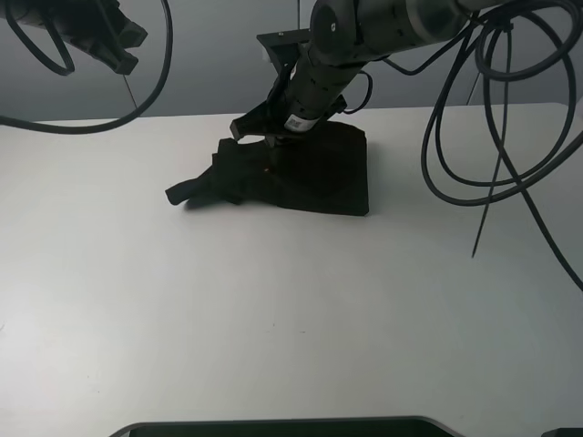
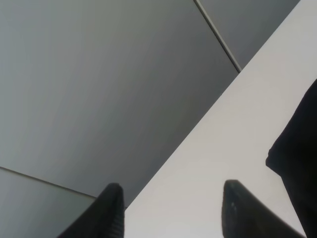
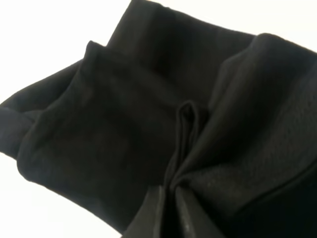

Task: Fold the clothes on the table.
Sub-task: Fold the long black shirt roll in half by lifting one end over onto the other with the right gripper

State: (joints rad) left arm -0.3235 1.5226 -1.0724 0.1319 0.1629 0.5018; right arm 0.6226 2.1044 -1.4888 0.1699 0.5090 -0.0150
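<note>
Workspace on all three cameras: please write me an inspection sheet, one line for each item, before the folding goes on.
Surface: white table, bare apart from the shirt.
Job's things: black T-shirt lies partly folded at the far middle, with a bunched part sticking out to its left; print not visible.
Clutter: nothing seen.
Grippers: right gripper is down on the shirt, pinching a fold of cloth. Left gripper is open, holds nothing and is raised at the far left.
Cables: black cables loop in the air above the table's right side; more hang at upper left.
Surroundings: grey wall behind; a dark edge at the near side.
</note>
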